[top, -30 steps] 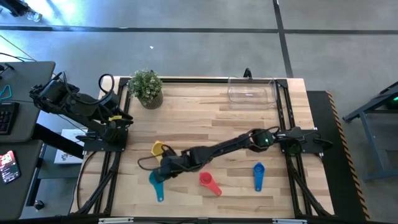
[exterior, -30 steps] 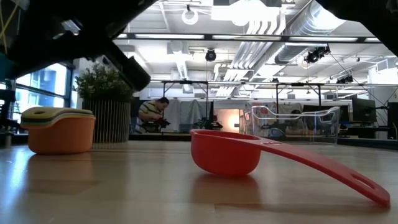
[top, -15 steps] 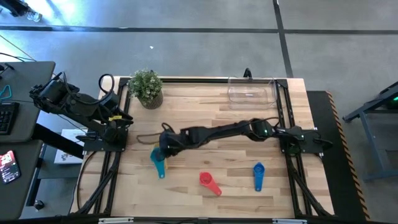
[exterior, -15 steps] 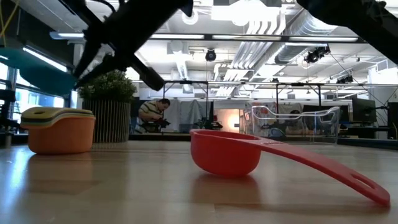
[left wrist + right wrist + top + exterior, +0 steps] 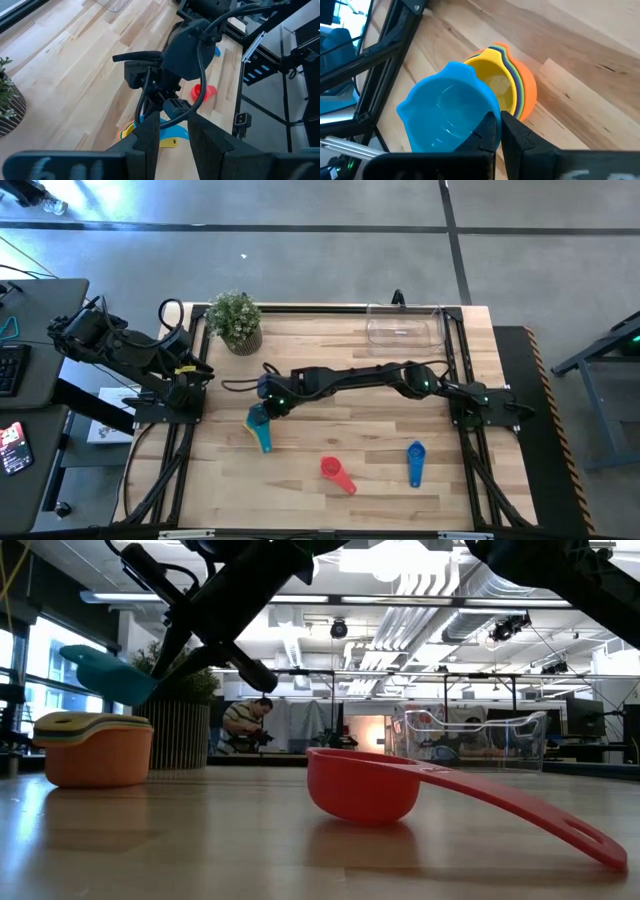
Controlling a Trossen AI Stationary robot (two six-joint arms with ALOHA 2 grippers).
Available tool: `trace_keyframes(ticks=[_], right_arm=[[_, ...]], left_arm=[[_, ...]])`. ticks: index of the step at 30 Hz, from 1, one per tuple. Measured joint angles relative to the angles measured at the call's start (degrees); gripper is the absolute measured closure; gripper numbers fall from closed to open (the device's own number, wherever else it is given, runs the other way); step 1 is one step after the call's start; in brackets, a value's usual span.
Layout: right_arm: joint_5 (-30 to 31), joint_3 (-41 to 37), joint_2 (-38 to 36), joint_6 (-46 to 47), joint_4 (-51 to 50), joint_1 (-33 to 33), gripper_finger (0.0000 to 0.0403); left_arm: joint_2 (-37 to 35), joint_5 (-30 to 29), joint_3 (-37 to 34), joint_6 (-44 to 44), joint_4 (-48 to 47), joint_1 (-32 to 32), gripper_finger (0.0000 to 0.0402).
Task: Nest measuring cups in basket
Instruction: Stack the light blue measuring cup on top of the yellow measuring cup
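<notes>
The right hand (image 5: 266, 406), shut on the light blue cup (image 5: 449, 116), holds it above the nested stack (image 5: 511, 89) on the table (image 5: 360, 380). Next move, likely: lower it in. The left hand (image 5: 190, 370) waits.

I see a pale, matt wood-plank desk (image 5: 340, 360), glossy smooth plastic cups (image 5: 362, 785), and a clear plastic basket (image 5: 405, 328).

Our right arm reaches far across the table, right gripper (image 5: 268, 405) with jaws clamped tight; our left gripper (image 5: 192, 375) waits folded at the table's left edge.
</notes>
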Motion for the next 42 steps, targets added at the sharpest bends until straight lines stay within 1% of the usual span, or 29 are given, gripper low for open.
trace_keyframes(ticks=[5,11,20,23,26,37,42], right_arm=[[0.14,0.0,0.02,-0.14,0.29,-0.18,0.0402],[0.17,-0.02,0.37,0.28,3.41,-0.61,0.0402],[0.21,-0.09,1.16,-0.14,2.99,-0.55,0.0402],[1.48,-0.09,1.16,-0.56,3.27,-0.54,0.0402],[0.13,-0.09,1.18,-0.63,3.23,-0.59,0.0402],[-0.05,-0.09,2.16,-0.99,3.56,-0.48,0.0402],[0.44,-0.09,2.16,-1.18,3.56,-0.48,0.0391]], left_arm=[[0.0,-0.04,0.0,0.0,0.0,0.0,0.0312],[0.0,-0.14,0.0,-0.06,0.0,-0.01,0.0312],[0.0,-0.39,0.0,-1.35,0.0,-0.01,0.0312],[0.0,-0.39,0.0,-1.42,0.02,-0.01,0.0312],[0.0,-0.39,0.0,-1.44,0.01,0.01,0.0312],[0.0,-0.37,0.0,-1.46,0.0,0.0,0.0312],[0.0,-0.37,0.0,-1.44,0.0,0.0,0.0312]])
